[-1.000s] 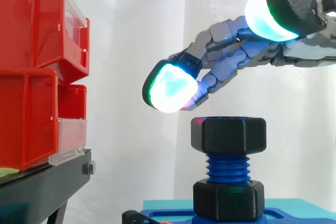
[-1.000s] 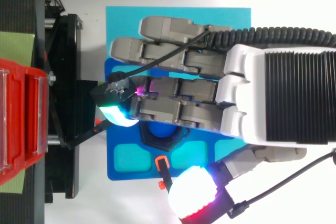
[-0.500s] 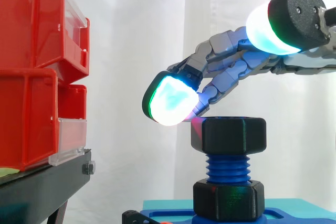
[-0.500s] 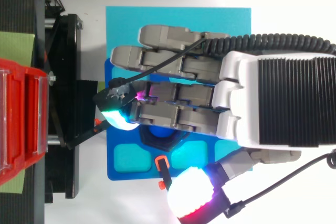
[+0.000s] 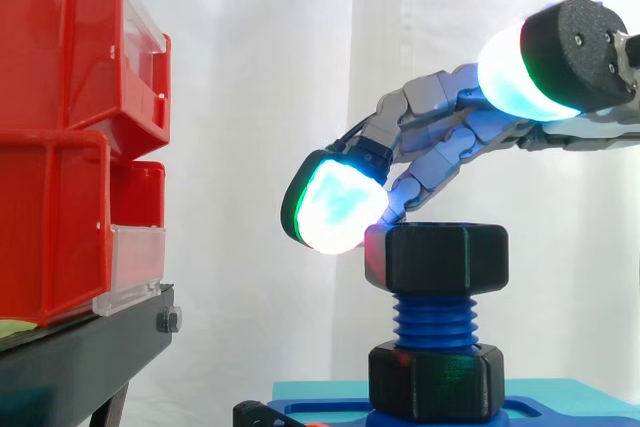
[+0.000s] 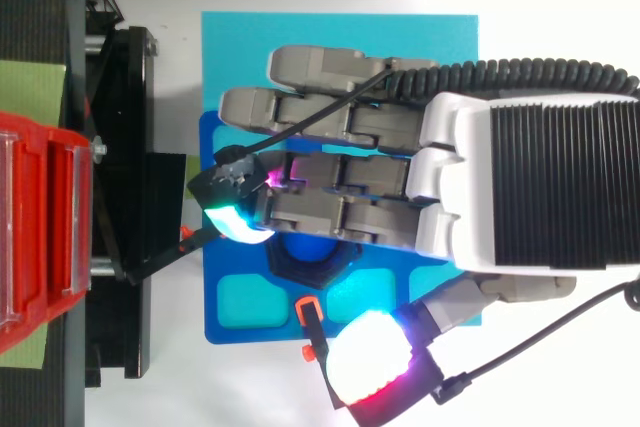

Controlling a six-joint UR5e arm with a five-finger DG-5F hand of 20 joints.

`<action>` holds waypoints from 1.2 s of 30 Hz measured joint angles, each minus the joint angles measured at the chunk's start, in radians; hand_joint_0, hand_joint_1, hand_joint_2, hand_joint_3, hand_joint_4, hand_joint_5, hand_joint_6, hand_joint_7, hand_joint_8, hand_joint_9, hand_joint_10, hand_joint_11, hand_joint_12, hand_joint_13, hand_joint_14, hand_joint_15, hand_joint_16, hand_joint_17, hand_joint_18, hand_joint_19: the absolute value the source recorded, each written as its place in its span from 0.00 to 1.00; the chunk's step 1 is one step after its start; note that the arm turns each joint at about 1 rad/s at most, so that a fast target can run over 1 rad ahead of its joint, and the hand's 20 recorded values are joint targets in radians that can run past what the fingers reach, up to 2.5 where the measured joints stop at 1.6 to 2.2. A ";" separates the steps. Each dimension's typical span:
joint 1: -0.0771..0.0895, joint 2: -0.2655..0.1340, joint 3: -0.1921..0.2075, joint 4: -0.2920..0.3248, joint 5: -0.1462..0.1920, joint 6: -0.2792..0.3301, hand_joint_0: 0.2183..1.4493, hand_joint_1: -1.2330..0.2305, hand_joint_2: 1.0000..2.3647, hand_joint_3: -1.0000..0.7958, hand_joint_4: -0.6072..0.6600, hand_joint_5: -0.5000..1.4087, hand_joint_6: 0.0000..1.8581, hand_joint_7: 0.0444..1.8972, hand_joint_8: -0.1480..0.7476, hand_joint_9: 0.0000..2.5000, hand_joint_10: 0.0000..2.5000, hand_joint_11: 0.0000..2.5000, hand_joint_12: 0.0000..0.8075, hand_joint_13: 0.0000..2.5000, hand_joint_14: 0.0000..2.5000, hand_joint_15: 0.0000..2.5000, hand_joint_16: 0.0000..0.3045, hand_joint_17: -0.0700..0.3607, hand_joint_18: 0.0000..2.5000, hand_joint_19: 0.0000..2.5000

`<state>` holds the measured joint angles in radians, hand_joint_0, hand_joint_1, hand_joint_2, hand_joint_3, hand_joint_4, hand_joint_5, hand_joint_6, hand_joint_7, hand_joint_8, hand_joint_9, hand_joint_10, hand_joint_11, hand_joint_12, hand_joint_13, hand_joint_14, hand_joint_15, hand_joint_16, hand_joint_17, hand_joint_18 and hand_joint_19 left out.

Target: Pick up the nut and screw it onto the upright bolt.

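Fingers (image 5: 335, 209) are bent loosely, apart from the thumb (image 5: 520, 72), and nothing is clamped; one pad touches the upper edge of the nut (image 5: 445, 259), which sits atop the bolt (image 5: 433, 321). With so slight a contact the pad could slip off, leaving the nut unturned. That contact is shown from the side; from above the nut is mostly covered by the hand (image 6: 520, 187)
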<state>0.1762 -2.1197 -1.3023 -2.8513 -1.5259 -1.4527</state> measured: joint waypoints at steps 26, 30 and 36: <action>-0.036 0.001 0.000 -0.025 -0.033 -0.002 0.26 0.74 0.00 0.28 0.61 0.26 0.27 0.79 0.46 0.27 0.00 0.00 0.35 0.18 0.00 0.00 0.10 0.32 0.06 0.00; -0.045 0.001 0.000 -0.025 -0.043 -0.003 0.27 0.74 0.00 0.28 0.60 0.27 0.27 0.80 0.46 0.30 0.00 0.00 0.34 0.20 0.00 0.00 0.09 0.31 0.07 0.00; -0.058 0.001 0.000 -0.025 -0.054 -0.003 0.27 0.74 0.00 0.28 0.58 0.28 0.31 0.70 0.46 0.38 0.00 0.00 0.29 0.25 0.00 0.00 0.08 0.29 0.14 0.00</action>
<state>0.1178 -2.1186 -1.3023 -2.8762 -1.5795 -1.4557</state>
